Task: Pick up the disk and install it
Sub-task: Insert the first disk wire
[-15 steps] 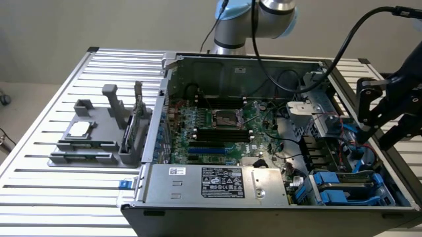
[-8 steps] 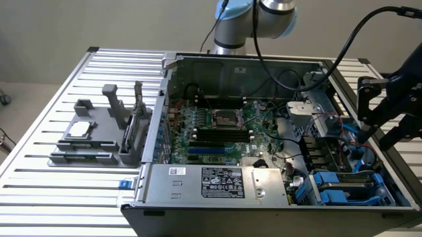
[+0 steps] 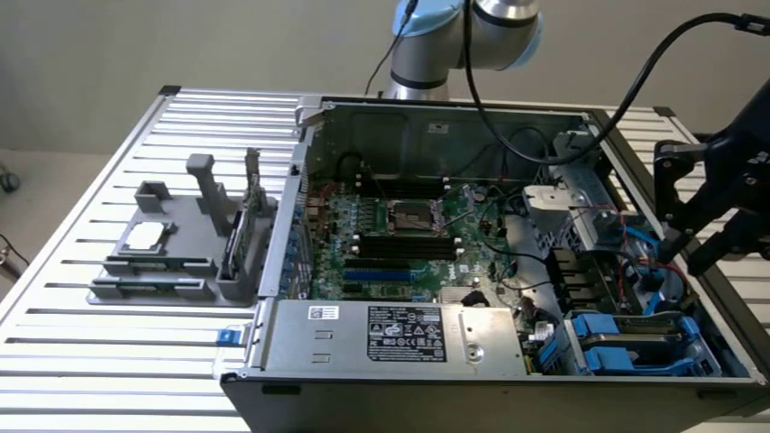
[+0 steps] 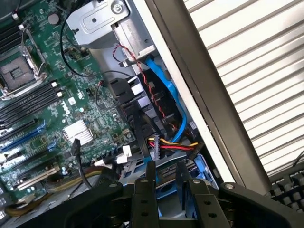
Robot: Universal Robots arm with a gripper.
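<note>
Blue-framed disk (image 3: 628, 341) lies flat, long axis across the exterior view, beneath the partly open pincer (image 3: 682, 262).

Disk half hidden, arm cropped

In the wrist view the tool (image 4: 165, 167) covers much of the disk (image 4: 167, 191). The arm (image 3: 470, 36) runs off the exterior view's top edge, and the power-supply label (image 3: 407, 334) print is too small to read.

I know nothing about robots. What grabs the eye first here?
The opened computer case on the slatted metal table, its green motherboard laid bare. At the exterior view's right, the black pincer hangs over the case's edge, jaws apart, near the bright blue-framed disk in the case's corner. A grey holder stands on the table at that view's left.
</note>
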